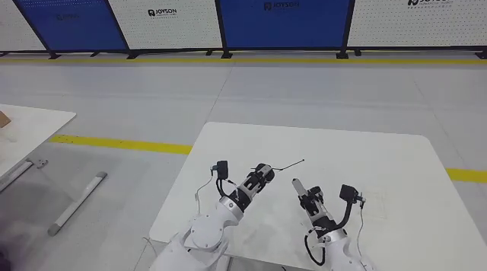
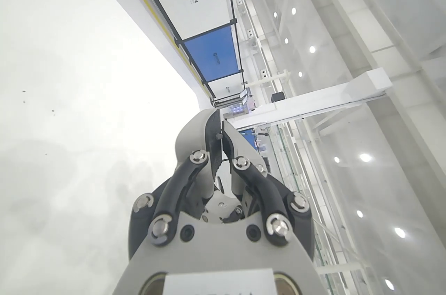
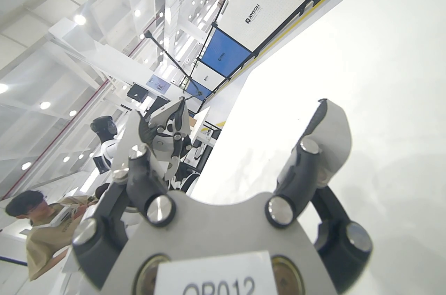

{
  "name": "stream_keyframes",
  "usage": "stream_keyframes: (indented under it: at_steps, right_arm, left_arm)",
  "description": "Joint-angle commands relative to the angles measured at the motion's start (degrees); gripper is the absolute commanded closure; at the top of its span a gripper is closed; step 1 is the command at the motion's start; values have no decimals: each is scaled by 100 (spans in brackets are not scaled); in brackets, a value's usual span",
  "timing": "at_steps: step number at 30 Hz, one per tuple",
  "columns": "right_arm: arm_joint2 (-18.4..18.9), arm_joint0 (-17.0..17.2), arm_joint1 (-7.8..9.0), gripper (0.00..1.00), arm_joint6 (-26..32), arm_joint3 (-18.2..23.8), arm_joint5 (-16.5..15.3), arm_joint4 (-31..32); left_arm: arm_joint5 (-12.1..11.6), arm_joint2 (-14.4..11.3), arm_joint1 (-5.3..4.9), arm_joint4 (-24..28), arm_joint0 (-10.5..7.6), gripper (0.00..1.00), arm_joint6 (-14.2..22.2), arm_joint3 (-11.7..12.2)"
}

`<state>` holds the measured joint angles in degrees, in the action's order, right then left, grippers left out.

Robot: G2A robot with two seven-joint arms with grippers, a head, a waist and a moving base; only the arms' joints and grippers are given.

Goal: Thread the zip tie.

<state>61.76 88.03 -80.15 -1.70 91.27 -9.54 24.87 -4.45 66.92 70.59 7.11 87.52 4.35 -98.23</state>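
My left hand point(image 2: 221, 125) is clenched on one end of the zip tie point(image 3: 173, 61), which juts out past its fingertips above the desk point(image 1: 380, 164). My right hand point(image 1: 297, 186), just beside it, is spread wide and holds nothing.

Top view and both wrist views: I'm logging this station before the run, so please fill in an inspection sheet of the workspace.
Surface: white table with rounded corners.
Job's things: thin black plastic zip tie, held at one end, clear of the table.
Clutter: nothing seen.
Grippers: left gripper shut on the zip tie; right gripper open, empty.
Cables: thin black cables loop beside both wrists.
Surroundings: blue and white perforated panels; yellow floor line.
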Motion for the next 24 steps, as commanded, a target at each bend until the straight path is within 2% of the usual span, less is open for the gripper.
stream_keyframes:
  at_steps: [1,5,9,12,14,24]
  right_arm:
    - [0,0,0,0,0,0,0,0]
    - [3,2,2,0,11,-7,35,35]
    - [67,58,41,0,-23,117,251,602]
    - [95,35,79,0,122,125,690,1294]
    - [3,-24,77,0,196,118,907,1631]
    - [-21,-49,71,0,186,110,930,1652]
  left_arm:
    - [-1,0,0,-1,0,100,-1,1]
    - [14,-8,4,28,1,100,-23,1]
    - [314,70,23,635,35,100,4,-106]
    - [413,142,25,873,63,100,8,-214]
    - [488,157,22,1029,75,100,156,-260]
    - [497,143,23,1041,77,100,182,-261]
